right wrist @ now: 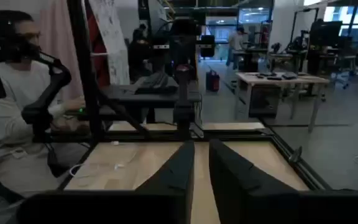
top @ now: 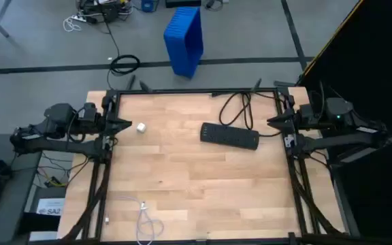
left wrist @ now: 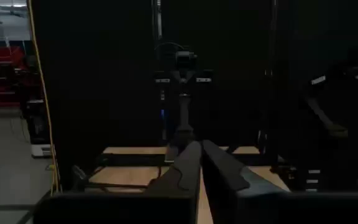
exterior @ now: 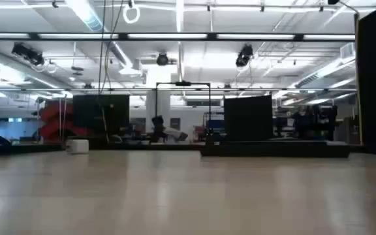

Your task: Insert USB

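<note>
The USB cable [top: 143,216], thin, white and floppy, lies in a loose loop at the table's front edge near the front-left corner, untouched and well apart from both arms. The black power strip [top: 230,135] lies flat near the middle of the table [top: 182,170], slightly toward the back-right, with its thick black cord [top: 240,107] curling to the back edge. A small white cube-like object [top: 141,127] sits near the left edge; its nature cannot be told. The left gripper [top: 120,124] rests parked at the left edge of the table, and in the left wrist view its 2 fingers [left wrist: 188,168] lie close with only a narrow gap, holding nothing. The right gripper [top: 275,120] is parked at the right edge, likewise nearly closed and empty, as the right wrist view shows of its fingers [right wrist: 182,165]. A seated person [right wrist: 8,93] shows beyond the table in that view. The task appears not yet begun. Likely risks: the limp cable may slip or twist in a pinch taken far from the plug, leaving the plug misaligned with the socket; the unheld strip may slide under insertion force; and the loop may snag on the table's front edge.
</note>
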`<state>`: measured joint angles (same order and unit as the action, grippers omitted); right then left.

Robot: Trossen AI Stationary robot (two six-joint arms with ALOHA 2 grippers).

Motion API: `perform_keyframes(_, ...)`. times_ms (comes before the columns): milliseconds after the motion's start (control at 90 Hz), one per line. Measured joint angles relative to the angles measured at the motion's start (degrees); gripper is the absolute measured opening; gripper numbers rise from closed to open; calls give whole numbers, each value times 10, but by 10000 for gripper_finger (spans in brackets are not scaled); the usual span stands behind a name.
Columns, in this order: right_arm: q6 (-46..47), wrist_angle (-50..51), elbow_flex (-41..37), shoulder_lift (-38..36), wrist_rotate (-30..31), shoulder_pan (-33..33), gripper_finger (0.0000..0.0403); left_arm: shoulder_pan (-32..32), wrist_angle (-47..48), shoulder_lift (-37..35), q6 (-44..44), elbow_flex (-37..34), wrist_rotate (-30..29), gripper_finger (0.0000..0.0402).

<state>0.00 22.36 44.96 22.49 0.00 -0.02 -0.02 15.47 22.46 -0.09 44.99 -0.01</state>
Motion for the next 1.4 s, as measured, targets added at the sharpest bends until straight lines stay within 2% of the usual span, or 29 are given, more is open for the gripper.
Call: perform_keyframes(1400,0,0,0,0,0,0,33,0,0,0,0,0,0,0)
